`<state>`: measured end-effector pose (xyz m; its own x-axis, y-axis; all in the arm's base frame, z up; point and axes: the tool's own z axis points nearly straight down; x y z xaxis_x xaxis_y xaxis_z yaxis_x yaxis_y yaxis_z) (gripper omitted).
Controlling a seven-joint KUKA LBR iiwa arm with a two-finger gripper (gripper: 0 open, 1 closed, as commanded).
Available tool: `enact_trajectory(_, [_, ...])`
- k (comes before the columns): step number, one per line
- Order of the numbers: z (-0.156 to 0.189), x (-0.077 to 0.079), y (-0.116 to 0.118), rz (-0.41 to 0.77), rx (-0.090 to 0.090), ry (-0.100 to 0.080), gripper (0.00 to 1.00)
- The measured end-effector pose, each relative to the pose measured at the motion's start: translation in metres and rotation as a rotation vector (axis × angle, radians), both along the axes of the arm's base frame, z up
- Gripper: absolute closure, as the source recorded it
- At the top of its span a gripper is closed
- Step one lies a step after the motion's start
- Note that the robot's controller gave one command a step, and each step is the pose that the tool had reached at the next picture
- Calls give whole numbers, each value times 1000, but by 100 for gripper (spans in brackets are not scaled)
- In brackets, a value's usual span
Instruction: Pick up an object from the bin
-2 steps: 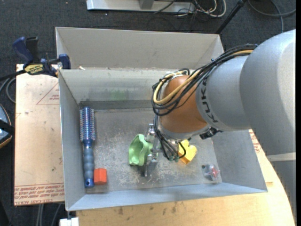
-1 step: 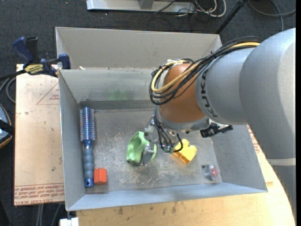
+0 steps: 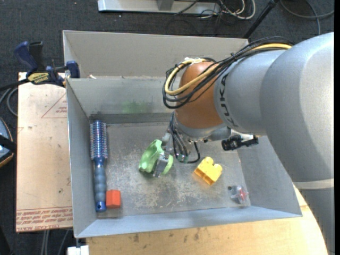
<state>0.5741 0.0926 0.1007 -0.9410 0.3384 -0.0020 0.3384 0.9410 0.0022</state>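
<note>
Grey metal bin (image 3: 79, 142) with sloping walls, as I see it from the overhead camera. Landmark: a blue bristled plastic hairbrush (image 3: 99, 142), lying lengthwise along the bin's wall on the view's left, bristle head toward the far wall and handle toward the near one. A small orange-red block (image 3: 113, 198) lies just beside the end of the brush's handle, on the side away from the wall; I cannot tell whether the two touch. Well apart from the brush, toward the view's right and level with the upper part of its handle, a crumpled light-green soft plastic thing (image 3: 151, 158) lies on the bin floor. The end effector (image 3: 172, 152) hangs low on that thing's side away from the brush, meeting its edge in my view, beneath the arm's rounded orange cover (image 3: 196, 97). I cannot tell how far it is open, nor whether it has hold of the green thing. Farther from the brush, past the end effector, rests a yellow studded plastic brick (image 3: 207, 171). Farthest from the brush sits a small clear item with a red part (image 3: 239, 194). The grey arm (image 3: 287, 89) enters from the side opposite the brush.
</note>
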Motion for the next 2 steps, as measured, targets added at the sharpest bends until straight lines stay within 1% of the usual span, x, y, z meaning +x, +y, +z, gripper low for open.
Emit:
enact_trajectory(1, [-25,24,22,62,-3,0,0])
enact_trajectory(2, [-22,26,23,64,-1,-3,0])
